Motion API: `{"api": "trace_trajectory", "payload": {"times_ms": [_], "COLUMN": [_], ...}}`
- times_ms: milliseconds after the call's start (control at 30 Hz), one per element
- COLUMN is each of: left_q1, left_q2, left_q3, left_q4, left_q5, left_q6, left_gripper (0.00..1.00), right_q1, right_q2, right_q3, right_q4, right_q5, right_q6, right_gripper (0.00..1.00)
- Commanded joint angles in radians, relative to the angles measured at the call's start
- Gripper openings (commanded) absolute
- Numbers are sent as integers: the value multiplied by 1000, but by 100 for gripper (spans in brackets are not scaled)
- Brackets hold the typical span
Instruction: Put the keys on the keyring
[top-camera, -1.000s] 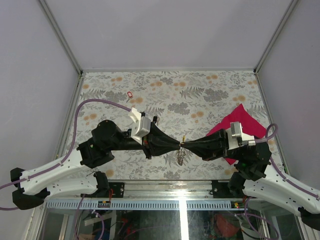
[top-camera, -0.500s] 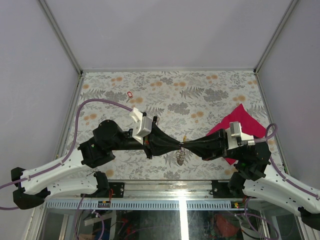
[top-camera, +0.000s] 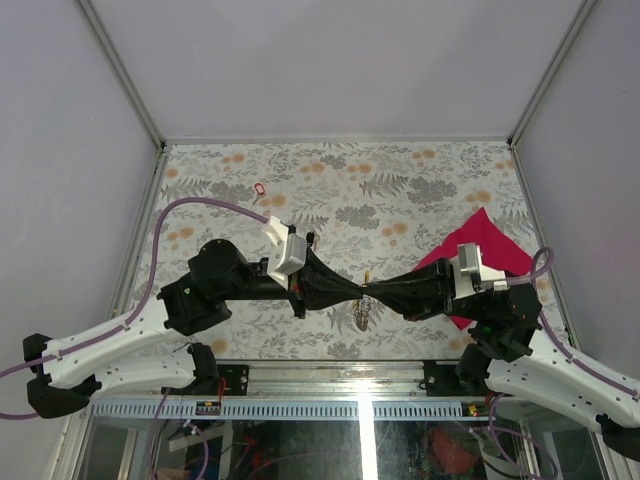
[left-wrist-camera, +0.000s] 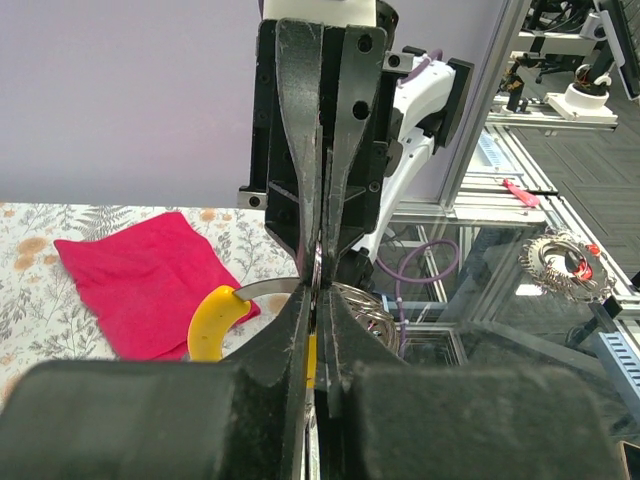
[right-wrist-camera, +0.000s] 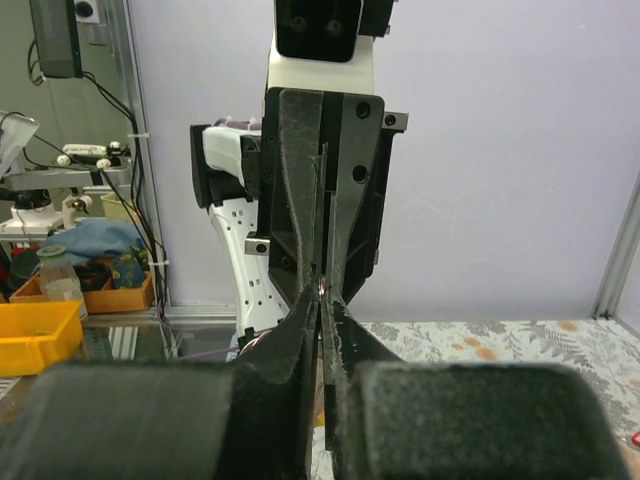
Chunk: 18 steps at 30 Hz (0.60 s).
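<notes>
My left gripper (top-camera: 356, 289) and right gripper (top-camera: 369, 290) meet tip to tip above the table's front middle. In the left wrist view my left gripper (left-wrist-camera: 316, 335) is shut on a thin yellow-headed key (left-wrist-camera: 313, 360). The right gripper's fingers (left-wrist-camera: 345, 200) face it, shut on the silvery keyring (left-wrist-camera: 270, 288), which carries a curved yellow piece (left-wrist-camera: 215, 320). A bunch of metal rings (top-camera: 361, 315) hangs below the tips. My right gripper (right-wrist-camera: 322, 300) shows shut, with a metal glint at its tips. A red key (top-camera: 260, 188) lies far left on the table.
A magenta cloth (top-camera: 482, 250) lies on the floral tablecloth (top-camera: 400, 190) at the right, partly under my right arm. Grey walls enclose the table on three sides. The metal frame edge (top-camera: 330, 367) runs along the front.
My left wrist has shifted slightly to the right. Both grippers stay shut and tip to tip, and the hanging rings have barely moved.
</notes>
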Motion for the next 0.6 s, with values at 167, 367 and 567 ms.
{"api": "trace_trajectory", "payload": {"times_ms": [167,367,567], "left_q1": [-4,-5,-9], "left_q2": [-21,21,135], "left_q3": [68,171,314], "left_q4": [-140,-429,-715], "left_q5": [-47,-115,-185], "left_q6": [57,109,158], "left_gripper": [0,0,0], "right_q1": [-1,-1,-1], "right_q2": [-90,-132,-153], "right_q3": [90,172,199], "right_q4": [-242,-540,-719], "right_q5": [98,174,243], "right_q6": [-150,-253,-313], "right_gripper": [22,30,33]}}
